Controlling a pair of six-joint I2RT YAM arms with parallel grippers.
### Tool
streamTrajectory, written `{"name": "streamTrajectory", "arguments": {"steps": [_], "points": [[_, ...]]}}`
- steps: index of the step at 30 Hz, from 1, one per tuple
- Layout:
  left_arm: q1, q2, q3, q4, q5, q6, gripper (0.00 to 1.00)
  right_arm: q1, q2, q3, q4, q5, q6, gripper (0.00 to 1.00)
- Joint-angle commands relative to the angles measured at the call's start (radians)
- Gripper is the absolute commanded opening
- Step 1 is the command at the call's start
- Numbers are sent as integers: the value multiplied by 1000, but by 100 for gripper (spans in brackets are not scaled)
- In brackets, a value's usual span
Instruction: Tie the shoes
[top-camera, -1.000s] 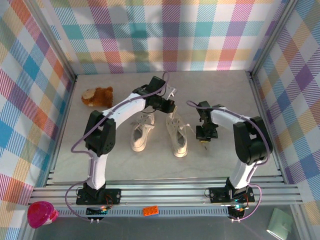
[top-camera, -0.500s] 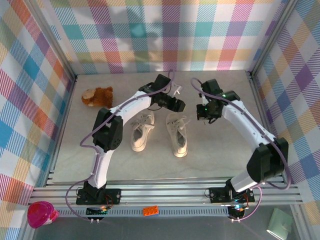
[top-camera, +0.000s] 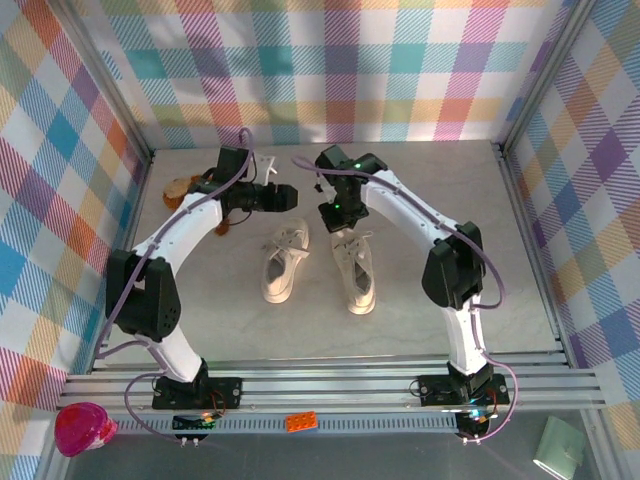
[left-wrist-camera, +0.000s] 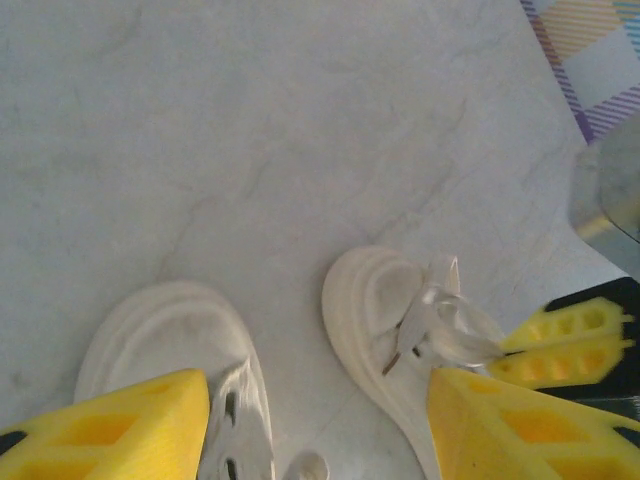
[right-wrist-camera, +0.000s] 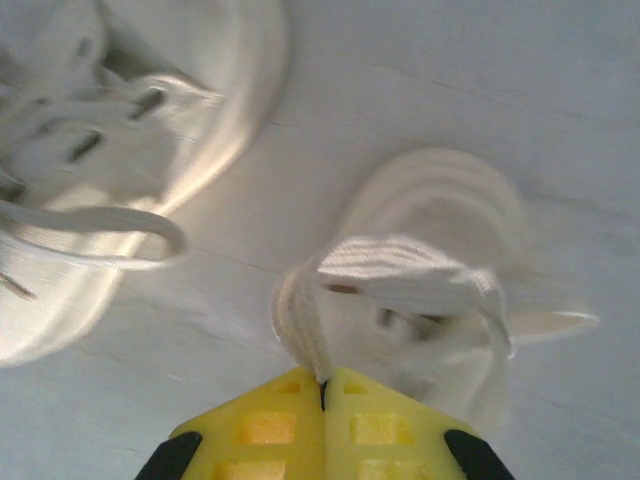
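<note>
Two cream shoes lie side by side mid-table, the left shoe (top-camera: 281, 263) and the right shoe (top-camera: 356, 272), both with loose white laces. My right gripper (top-camera: 335, 222) hangs over the far end of the right shoe and is shut on a white lace (right-wrist-camera: 305, 320), which loops up from the shoe (right-wrist-camera: 440, 215) into the closed yellow tips (right-wrist-camera: 323, 385). My left gripper (top-camera: 285, 197) hovers just beyond the left shoe, open, with nothing between its yellow fingers (left-wrist-camera: 120, 425). Its camera shows both shoes (left-wrist-camera: 370, 300) and the right gripper (left-wrist-camera: 570, 345) pinching the lace.
A brown plush toy (top-camera: 178, 189) lies at the back left, partly behind the left arm. Checked walls and metal rails (top-camera: 300, 385) enclose the table. A pink object (top-camera: 82, 427) and an orange brick (top-camera: 301, 421) sit below the front rail.
My left gripper opened and swung back leftward from the right shoe to beyond the left shoe. My right arm swept left from the table's right side to over the right shoe, still shut.
</note>
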Motion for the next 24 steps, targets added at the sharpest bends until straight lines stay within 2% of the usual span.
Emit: {"name": "streamTrajectory", "arguments": {"steps": [1, 5, 8, 9, 11, 12, 15, 19, 22, 24], "points": [[8, -59, -71, -2, 12, 1, 59, 3, 8, -23, 45, -126, 151, 1], [8, -113, -162, 26, 22, -8, 58, 15, -29, -150, 206, -128, 195, 3], [8, -134, -200, 27, 22, -4, 58, 32, -20, -165, 189, -74, 162, 8], [8, -140, -210, 26, 24, -1, 58, 35, -18, -168, 177, -67, 154, 14], [7, -150, -224, 28, 34, 19, 57, 37, -20, -181, 160, -61, 144, 38], [6, -157, -234, 33, 44, 41, 57, 37, -32, -195, 162, -62, 143, 44], [5, -183, -263, 44, 69, 142, 57, 36, -99, -246, 202, -68, 140, 50], [-14, -220, -307, 106, 104, 294, 56, 34, -177, -274, 229, -79, 120, 53], [-57, -241, -335, 97, 111, 515, 57, 21, -211, -282, 223, -77, 108, 53], [-103, -243, -327, 39, 60, 678, 59, -5, -237, -315, 237, -91, 112, 52]]}}
